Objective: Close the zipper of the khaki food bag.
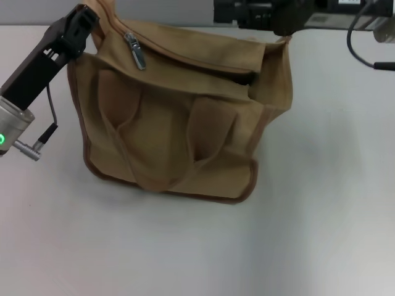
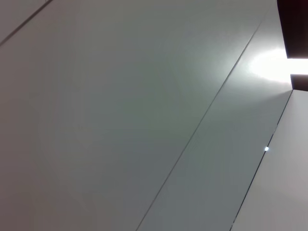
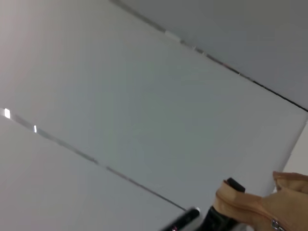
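Observation:
The khaki food bag (image 1: 173, 123) stands on the white table (image 1: 321, 216), one looped handle hanging down its side. The zipper (image 1: 185, 52) runs along its top edge. The silver pull tab (image 1: 137, 50) hangs near the bag's left end, and a dark gap (image 1: 244, 77) shows toward the right end. My left gripper (image 1: 83, 21) is shut on the bag's left top corner; the right wrist view shows that corner (image 3: 255, 202) pinched. My right gripper (image 1: 271, 18) hovers over the bag's right top corner. The left wrist view shows only a pale wall.
A black cable (image 1: 358, 43) hangs from the right arm at the back right. The left arm's silver wrist (image 1: 15, 129) with a green light reaches in from the left edge. The table's far edge meets a grey wall behind the bag.

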`<state>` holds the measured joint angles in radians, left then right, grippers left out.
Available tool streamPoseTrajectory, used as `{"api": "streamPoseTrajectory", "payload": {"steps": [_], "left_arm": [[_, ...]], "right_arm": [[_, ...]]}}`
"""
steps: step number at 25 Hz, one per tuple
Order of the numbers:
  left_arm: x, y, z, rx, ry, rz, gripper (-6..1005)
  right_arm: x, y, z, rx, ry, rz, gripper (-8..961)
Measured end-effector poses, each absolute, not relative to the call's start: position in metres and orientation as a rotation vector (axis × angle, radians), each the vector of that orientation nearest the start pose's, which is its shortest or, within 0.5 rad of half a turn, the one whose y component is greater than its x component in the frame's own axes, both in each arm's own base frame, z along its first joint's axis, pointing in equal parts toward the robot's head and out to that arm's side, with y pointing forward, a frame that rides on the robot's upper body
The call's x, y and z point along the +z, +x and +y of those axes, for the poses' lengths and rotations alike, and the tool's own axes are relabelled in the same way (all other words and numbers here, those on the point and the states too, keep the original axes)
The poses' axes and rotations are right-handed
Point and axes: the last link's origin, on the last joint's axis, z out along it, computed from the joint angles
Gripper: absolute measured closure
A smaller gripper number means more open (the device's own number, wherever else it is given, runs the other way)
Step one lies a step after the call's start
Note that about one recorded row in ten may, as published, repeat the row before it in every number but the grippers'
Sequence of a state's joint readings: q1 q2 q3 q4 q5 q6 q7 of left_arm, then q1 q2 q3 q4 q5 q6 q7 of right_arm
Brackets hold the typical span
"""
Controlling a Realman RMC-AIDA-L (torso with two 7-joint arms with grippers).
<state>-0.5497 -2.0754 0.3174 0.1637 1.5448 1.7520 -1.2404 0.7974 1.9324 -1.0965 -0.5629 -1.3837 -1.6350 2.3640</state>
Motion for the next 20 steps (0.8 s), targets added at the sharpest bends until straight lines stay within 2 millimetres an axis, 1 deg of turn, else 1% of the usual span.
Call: {"api": "streamPoseTrajectory", "payload": {"steps": [4,7,9,14,17,20], "left_arm": [[0.017,-0.241,0.325,-1.694,-2.013,-0.806,950],[0.017,-0.239,0.326,-1.696,-2.019,-0.801,950],[0.017,-0.238,0.326,-1.703,-2.023,-0.798,949],[0.019,-0.237,0.327,-1.711,-2.025,-0.801,949],[0.02,-0.237,0.327,-1.713,-2.023,-0.799,948],[0.021,-0.238,0.327,-1.713,-2.027,-0.801,948]], "right_arm": [[0.024,0.122,0.39,1.191,-2.718,1.831,490],[0.015,0.12,0.391,1.177,-2.701,1.869,486],[0.008,0.117,0.39,1.158,-2.712,1.863,486],[-0.01,0.111,0.39,1.018,-2.781,1.787,486],[-0.015,0.108,0.392,0.985,-2.801,1.722,486],[-0.021,0.106,0.395,0.948,-2.794,1.702,486]]}}
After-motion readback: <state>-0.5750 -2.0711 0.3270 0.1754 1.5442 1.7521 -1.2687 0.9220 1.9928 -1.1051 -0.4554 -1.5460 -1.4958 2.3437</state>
